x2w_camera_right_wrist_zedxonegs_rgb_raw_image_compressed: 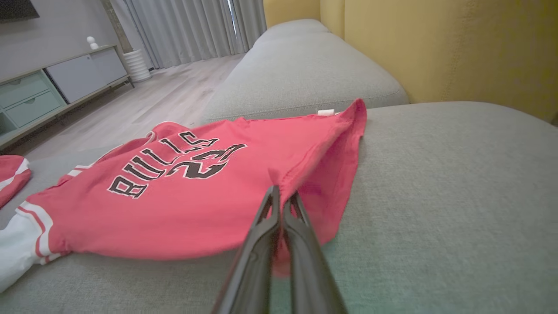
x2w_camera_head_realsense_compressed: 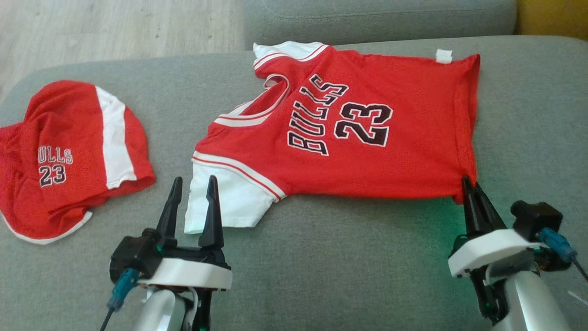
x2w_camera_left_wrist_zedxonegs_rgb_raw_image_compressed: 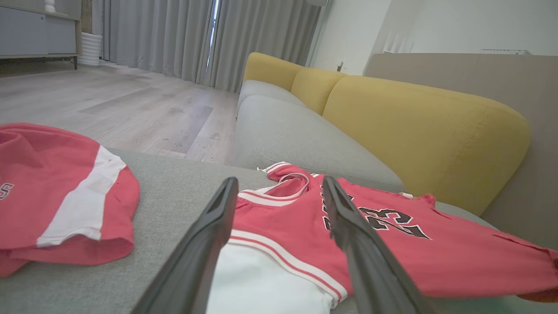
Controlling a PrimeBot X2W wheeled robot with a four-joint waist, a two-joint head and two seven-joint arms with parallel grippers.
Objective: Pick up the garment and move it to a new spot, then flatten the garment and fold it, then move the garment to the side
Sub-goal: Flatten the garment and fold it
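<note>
Head view: we see the jersey [x2w_camera_head_realsense_compressed: 367, 174] spread flat on the seat [x2w_camera_head_realsense_compressed: 321, 257], shorts [x2w_camera_head_realsense_compressed: 69, 151] well apart to its left; our left gripper [x2w_camera_head_realsense_compressed: 194, 179] is spread by the white sleeve [x2w_camera_head_realsense_compressed: 220, 202], our right gripper [x2w_camera_head_realsense_compressed: 469, 181] pinches the hem [x2w_camera_head_realsense_compressed: 465, 119] corner. Left wrist view: the 2 fingers [x2w_camera_left_wrist_zedxonegs_rgb_raw_image_compressed: 209, 244] flank the sleeve. Right wrist view: jaws pressed together on the red hem.

Bare cushion [x2w_camera_head_realsense_compressed: 172, 115] runs between jersey [x2w_camera_head_realsense_compressed: 367, 165] and shorts [x2w_camera_head_realsense_compressed: 69, 138]; backrest [x2w_camera_left_wrist_zedxonegs_rgb_raw_image_compressed: 427, 131] blocks beyond.

jersey [x2w_camera_head_realsense_compressed: 413, 161]: matt red cloth, fine knit | sofa seat [x2w_camera_head_realsense_compressed: 344, 266]: grey woven fabric, coarse, matt | floor [x2w_camera_head_realsense_compressed: 115, 27]: pale wood, smooth
</note>
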